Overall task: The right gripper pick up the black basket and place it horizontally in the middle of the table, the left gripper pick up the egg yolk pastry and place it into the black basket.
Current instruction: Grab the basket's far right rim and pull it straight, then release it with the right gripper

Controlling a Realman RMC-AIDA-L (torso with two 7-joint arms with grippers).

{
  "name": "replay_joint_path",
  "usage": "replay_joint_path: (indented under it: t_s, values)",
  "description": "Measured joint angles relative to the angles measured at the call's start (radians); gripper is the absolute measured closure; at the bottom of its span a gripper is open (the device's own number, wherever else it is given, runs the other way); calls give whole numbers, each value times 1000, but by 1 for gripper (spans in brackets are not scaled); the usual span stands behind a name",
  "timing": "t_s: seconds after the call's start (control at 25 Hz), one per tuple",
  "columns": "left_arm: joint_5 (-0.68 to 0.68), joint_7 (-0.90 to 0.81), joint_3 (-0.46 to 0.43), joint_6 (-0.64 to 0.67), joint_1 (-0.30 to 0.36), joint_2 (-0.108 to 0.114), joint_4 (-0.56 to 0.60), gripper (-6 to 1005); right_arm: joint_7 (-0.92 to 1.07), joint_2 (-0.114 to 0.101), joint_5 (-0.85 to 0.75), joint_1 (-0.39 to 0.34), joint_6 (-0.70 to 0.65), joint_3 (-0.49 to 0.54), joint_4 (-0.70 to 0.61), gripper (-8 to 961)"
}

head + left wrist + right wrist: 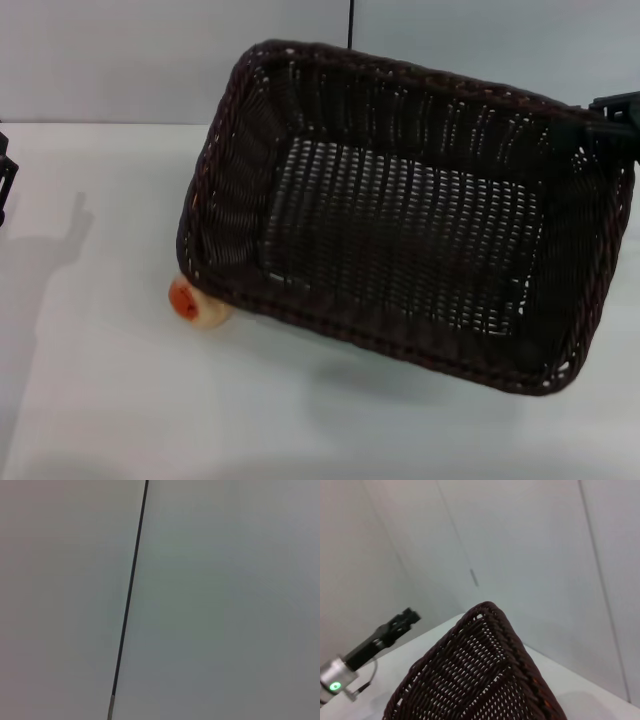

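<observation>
Right gripper (612,128) clamps black basket's (400,220) rim, holding it tilted above table (100,400) centre for placing; egg yolk pastry (195,300) sits beneath its lower-left corner; left gripper (6,175) parked at left edge, grip unclear.

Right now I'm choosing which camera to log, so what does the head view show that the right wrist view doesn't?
Only the head view shows the egg yolk pastry on the table, tucked at the lifted black basket's lower left corner, and the right gripper at the basket's right rim.

Only the right wrist view shows the left gripper whole, stretched out beyond the basket; the head view catches just its edge.

Both show the basket's braided rim, the table and the grey wall.
</observation>
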Motion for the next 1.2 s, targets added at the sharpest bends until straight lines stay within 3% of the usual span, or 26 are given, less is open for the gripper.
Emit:
replay_joint_path:
  t_s: [0.16, 0.48, 0.76, 1.2]
  values:
    - [0, 0, 0, -1, 0, 0, 0, 169, -63, -19, -3, 17, -47, -14, 43, 715]
    - [0, 0, 0, -4, -8, 0, 0, 169, -180, -19, -13, 60, -46, -47, 140, 698]
    - [0, 0, 0, -3, -3, -1, -14, 169, -210, 1, -48, 99, 55, -149, 195, 683]
    - [0, 0, 7, 3, 3, -3, -15, 170, -214, 5, -51, 102, 93, -174, 203, 660]
